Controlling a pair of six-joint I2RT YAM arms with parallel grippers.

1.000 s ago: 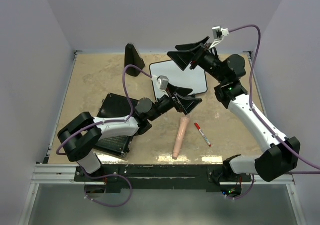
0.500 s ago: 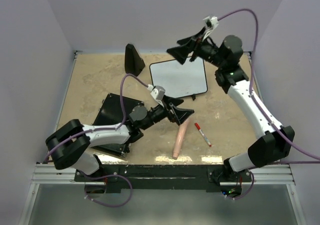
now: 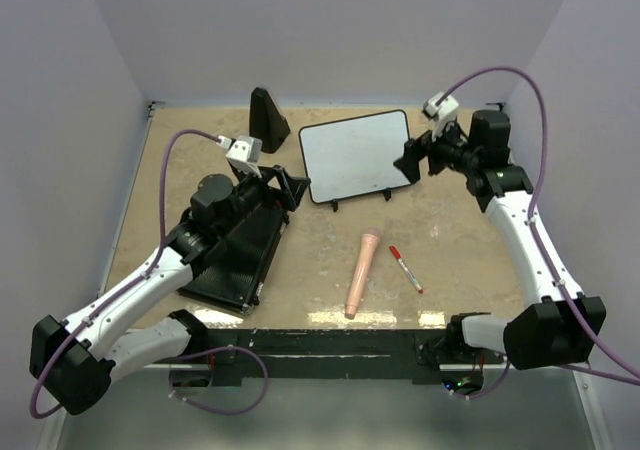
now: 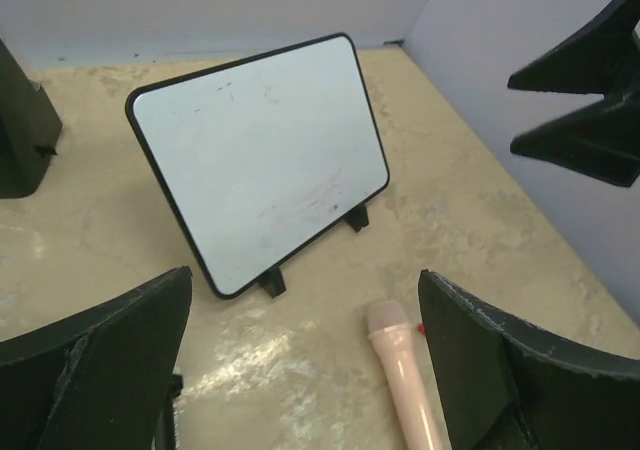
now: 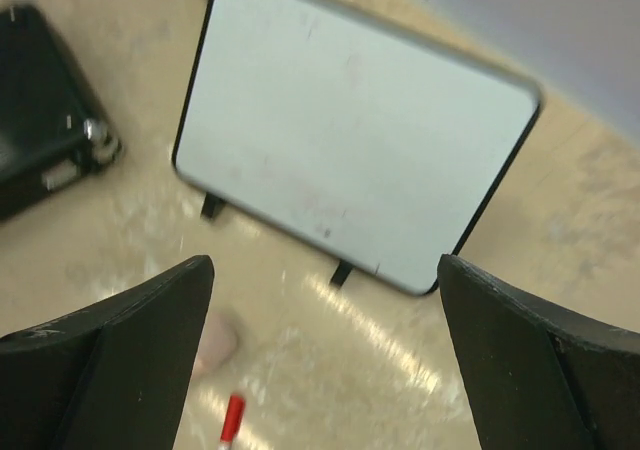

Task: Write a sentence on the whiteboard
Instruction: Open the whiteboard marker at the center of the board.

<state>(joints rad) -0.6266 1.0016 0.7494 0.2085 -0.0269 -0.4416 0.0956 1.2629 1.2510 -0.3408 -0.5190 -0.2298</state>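
Whiteboard point(image 3: 357, 156) stands propped on its short black feet at far centre of the tabletop point(image 3: 450, 270), blank bar faint smudges. Left hand point(image 3: 290, 188) and right hand point(image 3: 410, 160) are both spread apart and empty, 1 each side of it. Marker point(image 3: 405, 268) lies flat near pink tube point(image 3: 361, 270). Best next: right hand takes the marker mid-barrel, square to its axis; cap likely needs pulling first.
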